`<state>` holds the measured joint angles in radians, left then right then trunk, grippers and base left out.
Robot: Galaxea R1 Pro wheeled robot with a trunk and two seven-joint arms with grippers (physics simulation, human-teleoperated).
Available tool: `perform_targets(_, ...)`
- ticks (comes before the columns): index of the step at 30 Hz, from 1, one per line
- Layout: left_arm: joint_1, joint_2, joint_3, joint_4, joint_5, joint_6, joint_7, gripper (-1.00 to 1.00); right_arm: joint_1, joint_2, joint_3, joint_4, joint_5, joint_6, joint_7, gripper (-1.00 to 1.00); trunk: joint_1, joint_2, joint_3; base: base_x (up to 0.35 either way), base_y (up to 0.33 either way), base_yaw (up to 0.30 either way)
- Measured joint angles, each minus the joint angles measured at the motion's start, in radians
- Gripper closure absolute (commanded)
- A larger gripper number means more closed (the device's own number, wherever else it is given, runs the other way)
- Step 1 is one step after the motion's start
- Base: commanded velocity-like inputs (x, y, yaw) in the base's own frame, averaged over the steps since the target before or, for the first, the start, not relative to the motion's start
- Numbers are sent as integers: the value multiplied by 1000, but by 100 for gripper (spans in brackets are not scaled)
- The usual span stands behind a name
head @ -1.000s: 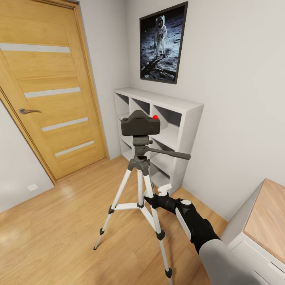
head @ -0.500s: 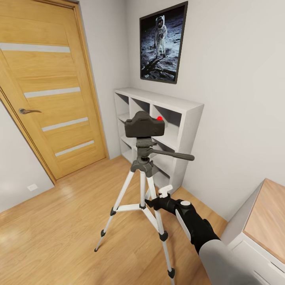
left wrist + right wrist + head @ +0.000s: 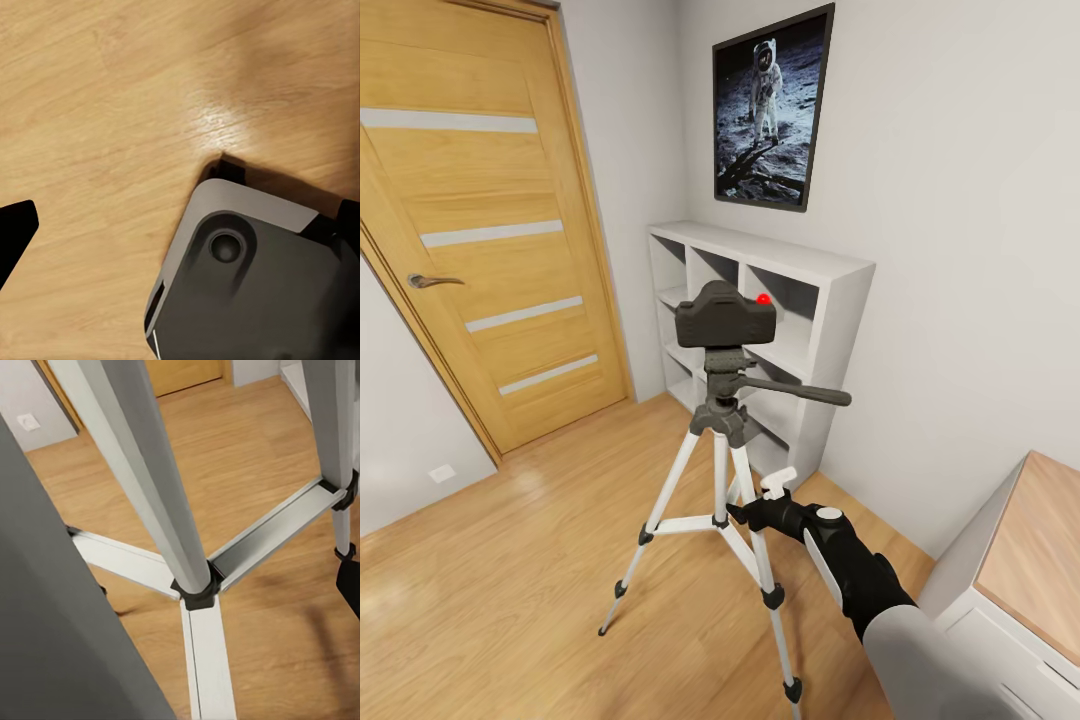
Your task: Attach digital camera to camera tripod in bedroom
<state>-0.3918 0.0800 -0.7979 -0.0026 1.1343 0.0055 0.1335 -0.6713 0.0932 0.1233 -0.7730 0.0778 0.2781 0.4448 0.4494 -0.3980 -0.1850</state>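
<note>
- The wooden door (image 3: 470,210) stands shut to the left of the camera tripod (image 3: 720,470), with four pale strips across it and a lever handle (image 3: 432,281) on its left side; a white wall socket (image 3: 442,473) sits low on the grey wall beside the door frame.
- The camera tripod stands on the light wood floor (image 3: 510,590) of the bedroom, all three silver-white legs spread and braced by cross struts at a centre collar; its long side handle (image 3: 800,392) points away from the door.
- The digital camera (image 3: 724,316) sits on top of the tripod's dark grey head, level, its red button (image 3: 763,298) on the side away from the door.
- Behind the tripod a white cube shelf (image 3: 780,330) stands against the wall, and the framed astronaut picture (image 3: 770,110) hangs above the shelf.
- The right gripper (image 3: 748,512) is low beside the tripod's near leg, just right of the centre collar; whether its fingers are apart or together I cannot tell; the right wrist view looks close past the centre column (image 3: 142,480) and the struts (image 3: 274,536).
- A wood-topped desk (image 3: 1030,560) is right of the tripod, beyond the right arm.
- In the left wrist view, dark finger tips (image 3: 15,232) sit at the picture's two edges, well apart, so the left gripper is spread, over floor planks and a grey part of the robot (image 3: 255,285).
</note>
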Motion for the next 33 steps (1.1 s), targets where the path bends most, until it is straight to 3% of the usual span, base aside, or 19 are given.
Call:
perform_targets(14,1,0,1,1,0,0,0,-100,0,0,1,0,0,1,0,-100,0,0,0,-144,0,0)
perform_targets(28,0,-1,1,1,0,0,-1,-100,0,-1,-2,-1,-2,0,0,-100,0,0,0,-24,0,0)
perform_targets(33,0,-2,1,1,0,0,-1,-100,0,-2,-24,-2,-4,1,0,-100,0,0,0,-206,0,0)
